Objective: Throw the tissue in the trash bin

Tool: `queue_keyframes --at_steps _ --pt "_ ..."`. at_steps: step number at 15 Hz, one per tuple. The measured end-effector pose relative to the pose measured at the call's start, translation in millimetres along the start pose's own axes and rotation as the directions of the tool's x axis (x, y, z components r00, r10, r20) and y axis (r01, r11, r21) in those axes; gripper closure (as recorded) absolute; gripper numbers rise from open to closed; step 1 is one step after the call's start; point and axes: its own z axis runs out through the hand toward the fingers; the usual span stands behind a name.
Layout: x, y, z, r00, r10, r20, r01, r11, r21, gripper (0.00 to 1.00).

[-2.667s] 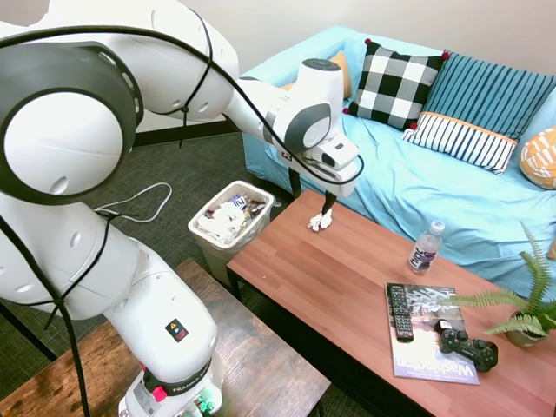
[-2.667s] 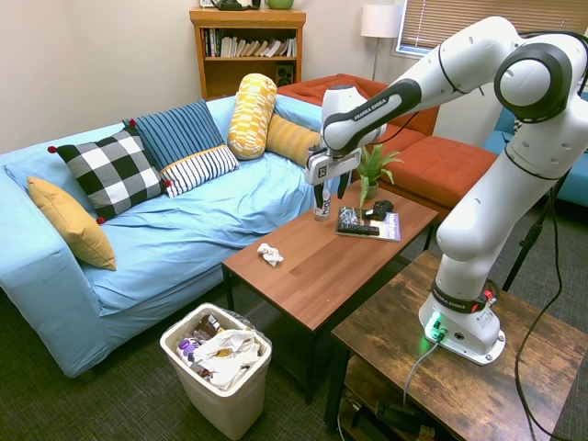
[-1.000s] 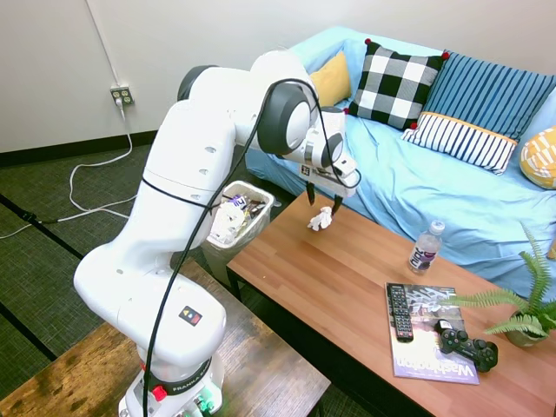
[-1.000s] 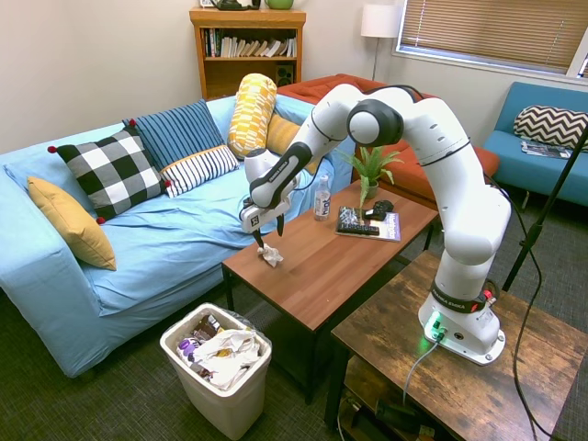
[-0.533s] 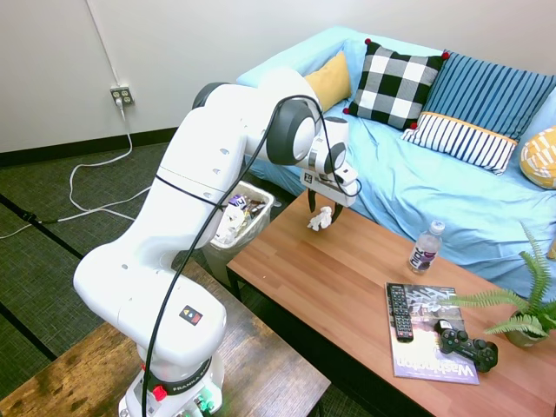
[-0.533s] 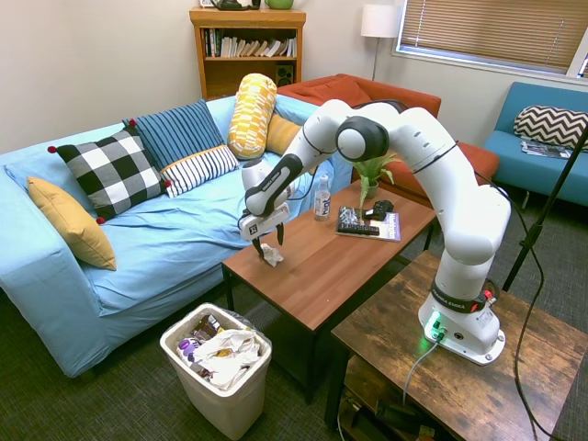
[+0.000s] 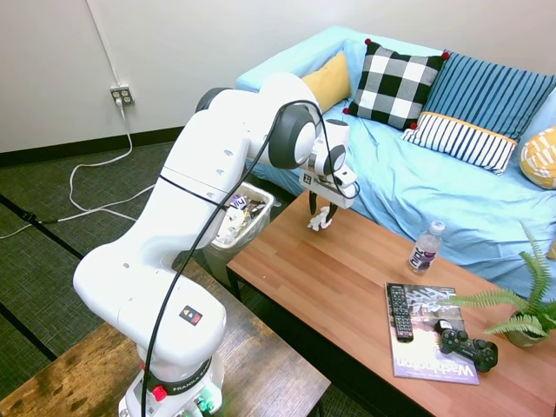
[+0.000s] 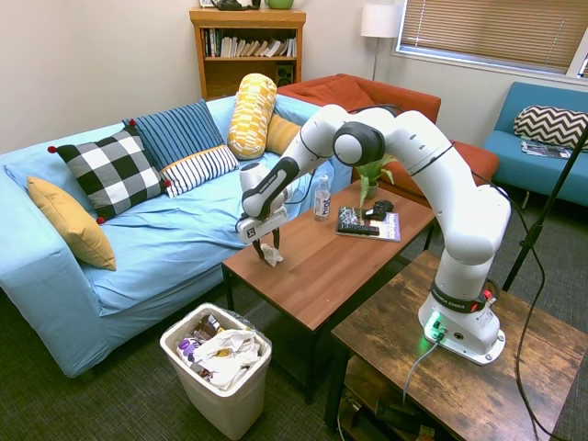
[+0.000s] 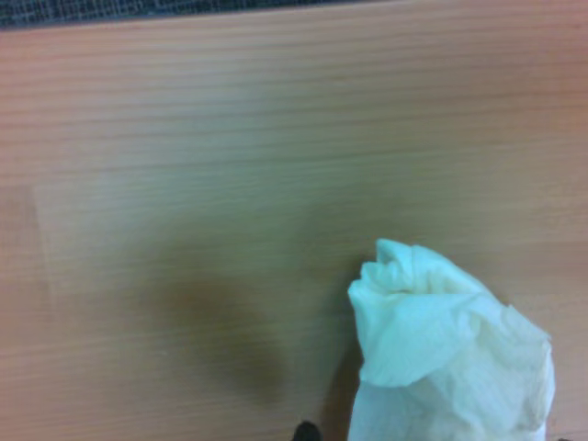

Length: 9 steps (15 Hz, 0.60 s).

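We see the gripper point(image 7: 318, 215) fingers spread wide around the tissue point(image 7: 316, 221) on the worktop point(image 7: 347, 278).

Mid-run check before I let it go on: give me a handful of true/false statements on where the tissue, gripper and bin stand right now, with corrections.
1. The tissue lies on the wooden coffee table. True.
2. The gripper is over the trash bin. False: it is down at the tissue on the table, fingers open on either side of it; the bin stands on the floor past the table's end.
3. The trash bin is empty. False: it already holds white papers and dark wrappers.
4. The water bottle stands upright on the table, apart from the tissue. True.
5. The game controller sits next to the tissue. False: it is at the far end, on the magazine by the plant.
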Motion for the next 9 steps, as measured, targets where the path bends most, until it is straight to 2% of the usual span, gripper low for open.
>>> queue_keyframes --at_steps 9 --pt "5.2 2.7 -1.0 0.998 0.032 0.056 -0.032 0.999 0.002 1.00"
